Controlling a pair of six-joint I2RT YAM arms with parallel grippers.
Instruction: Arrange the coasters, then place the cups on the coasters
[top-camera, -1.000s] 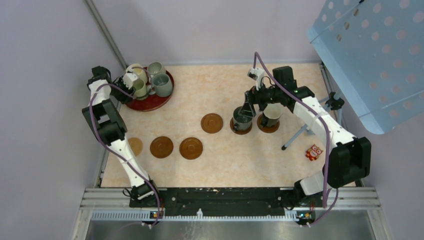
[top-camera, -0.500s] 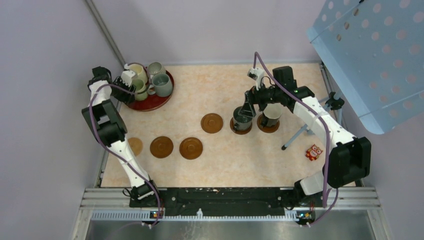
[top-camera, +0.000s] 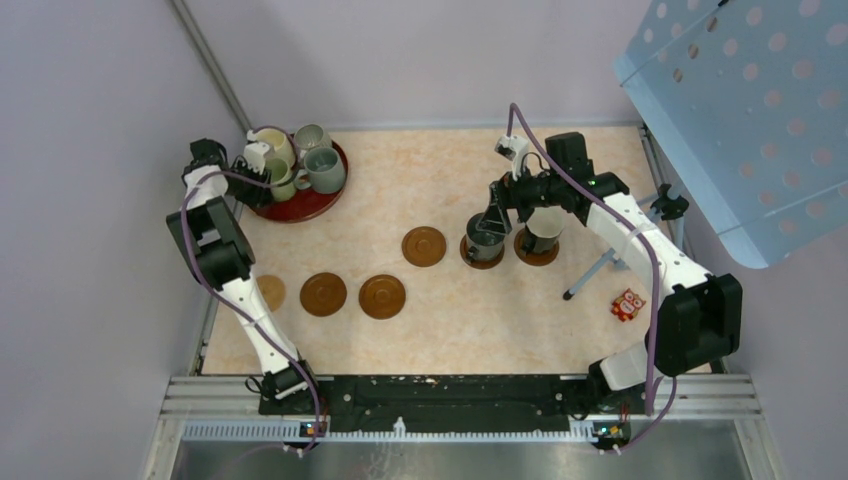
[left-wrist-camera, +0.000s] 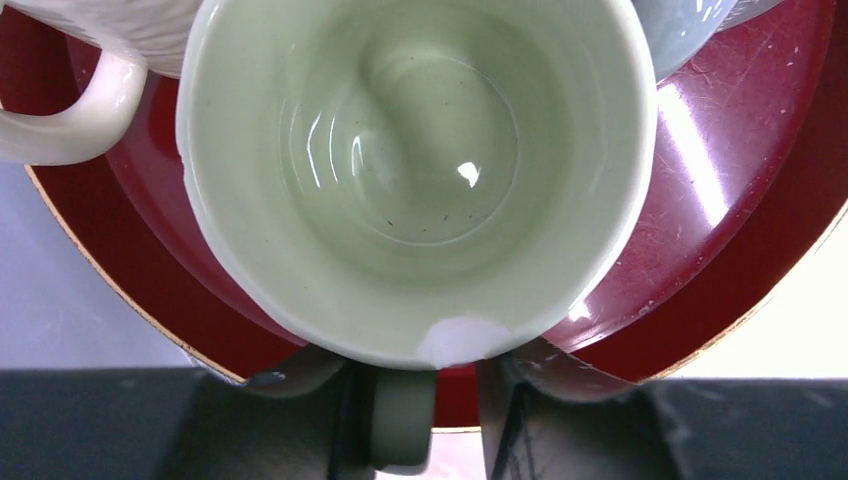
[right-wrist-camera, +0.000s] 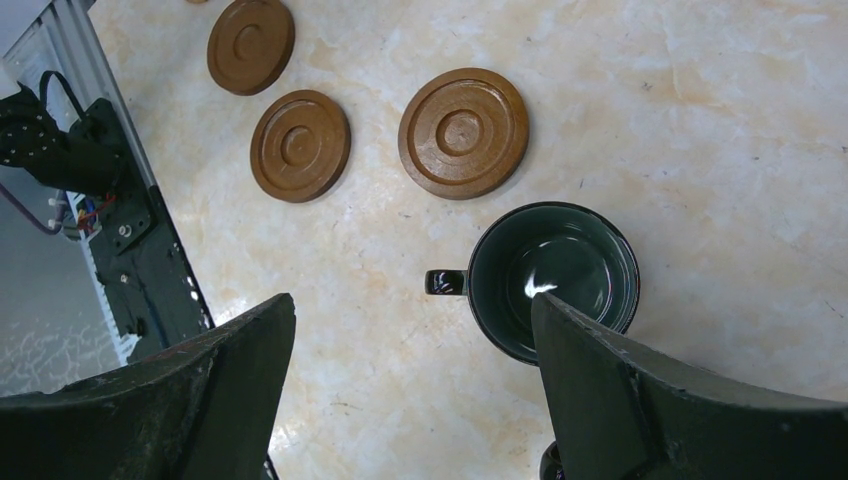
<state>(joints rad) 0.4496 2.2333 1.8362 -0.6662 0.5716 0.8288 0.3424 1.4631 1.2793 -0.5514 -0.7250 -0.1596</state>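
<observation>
Right wrist view: the right gripper (right-wrist-camera: 412, 310) has its jaws wide apart and empty. The dark green cup (right-wrist-camera: 553, 280) stands upright beyond the right-hand jaw's tip, handle toward 9 o'clock. Only the top view shows the coaster (top-camera: 470, 260) under it. Farther off, the pale green cup (left-wrist-camera: 415, 170) sits on the red tray (left-wrist-camera: 720, 230). Its handle lies between the left gripper (left-wrist-camera: 410, 425) jaws at 6 o'clock; whether they pinch it, I cannot tell.

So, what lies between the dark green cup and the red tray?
Only one empty coaster; otherwise that stretch is bare. The top view shows it.
</observation>
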